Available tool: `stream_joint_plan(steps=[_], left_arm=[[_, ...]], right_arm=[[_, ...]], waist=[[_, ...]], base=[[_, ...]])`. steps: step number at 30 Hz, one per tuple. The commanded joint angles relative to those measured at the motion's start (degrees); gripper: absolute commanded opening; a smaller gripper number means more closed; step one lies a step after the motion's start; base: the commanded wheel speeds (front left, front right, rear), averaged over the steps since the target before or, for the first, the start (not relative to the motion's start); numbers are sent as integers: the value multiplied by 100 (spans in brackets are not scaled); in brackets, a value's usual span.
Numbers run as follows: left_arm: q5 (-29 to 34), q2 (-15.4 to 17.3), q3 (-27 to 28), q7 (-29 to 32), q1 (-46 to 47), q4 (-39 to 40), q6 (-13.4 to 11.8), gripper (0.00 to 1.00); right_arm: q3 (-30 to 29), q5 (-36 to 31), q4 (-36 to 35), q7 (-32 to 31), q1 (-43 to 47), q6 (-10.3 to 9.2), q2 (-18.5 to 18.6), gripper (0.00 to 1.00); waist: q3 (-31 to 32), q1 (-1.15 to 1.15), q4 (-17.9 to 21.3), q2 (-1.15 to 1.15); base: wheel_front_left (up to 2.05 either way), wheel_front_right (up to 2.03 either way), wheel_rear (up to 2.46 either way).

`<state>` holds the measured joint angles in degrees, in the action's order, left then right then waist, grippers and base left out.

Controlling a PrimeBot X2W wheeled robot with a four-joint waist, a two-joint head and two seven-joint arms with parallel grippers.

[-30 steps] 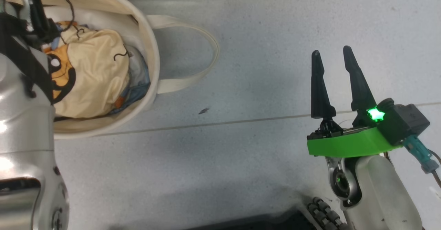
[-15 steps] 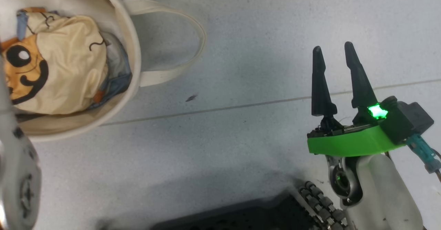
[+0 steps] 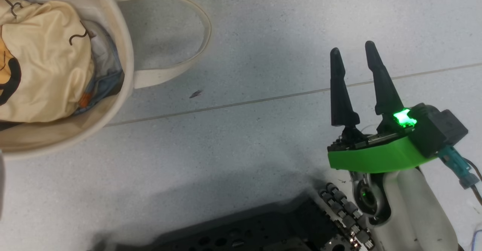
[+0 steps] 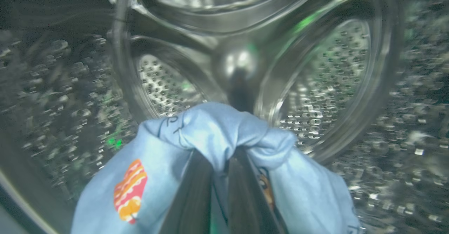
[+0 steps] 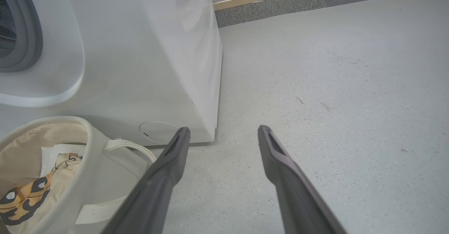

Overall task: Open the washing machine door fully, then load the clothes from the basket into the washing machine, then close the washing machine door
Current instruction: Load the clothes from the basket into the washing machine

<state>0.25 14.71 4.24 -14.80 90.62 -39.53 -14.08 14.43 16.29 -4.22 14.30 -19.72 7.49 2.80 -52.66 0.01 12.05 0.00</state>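
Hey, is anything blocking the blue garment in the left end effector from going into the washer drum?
Nothing visible does. The left end effector is shut on the light blue garment, and the steel drum ahead of it looks bare all the way to its back wall.

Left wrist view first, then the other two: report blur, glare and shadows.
Left wrist view: dim, the perforated steel drum smeared with bright glints, the light blue printed garment sharper. Head view: crisp, a soft shadow on the speckled grey floor. Right wrist view: even light, faint sheen on the big white washing machine.
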Motion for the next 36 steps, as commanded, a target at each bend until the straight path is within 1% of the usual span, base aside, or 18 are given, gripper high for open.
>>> stream_joint_plan(steps=[1,2,7,8,11,15,20,26,30,36], left_arm=[[-3,368,56,-20,329,84,-81,0],[18,396,31,-20,388,52,-85,0],[156,374,-322,-20,662,-200,101,0],[180,366,-381,-20,700,-278,106,100],[140,315,-444,-20,791,-349,93,100],[122,335,-503,-20,792,-342,103,100],[-35,322,-494,-20,575,-248,154,100],[-271,241,-333,-20,-266,-132,241,100],[-407,58,-140,-20,-1040,281,183,100],[-424,-261,-99,-20,-2327,882,412,100]], right_arm=[[178,-19,-171,70,253,0,8,100],[196,-21,-165,70,263,0,8,100],[286,-81,-115,70,290,0,8,100],[313,-95,-113,70,283,0,8,100],[311,-84,-134,70,268,0,8,100],[267,-94,-136,70,255,0,8,100],[234,-74,-130,70,202,0,8,100],[257,-117,-25,70,146,0,8,100],[264,-165,57,70,163,0,9,100],[237,-199,197,70,258,0,38,100]], waist=[[-10,-1,14,0],[-1,-1,32,0],[40,-1,80,0],[47,-1,93,0],[66,-1,127,0],[73,-1,132,0],[163,-1,55,0],[527,-1,-161,0],[846,-1,-334,0],[1476,-1,-577,0]], base=[[0,0,0],[0,0,0],[0,0,0],[0,0,0],[0,0,0],[0,0,0],[0,0,0],[0,0,0],[0,0,0],[0,0,0]])
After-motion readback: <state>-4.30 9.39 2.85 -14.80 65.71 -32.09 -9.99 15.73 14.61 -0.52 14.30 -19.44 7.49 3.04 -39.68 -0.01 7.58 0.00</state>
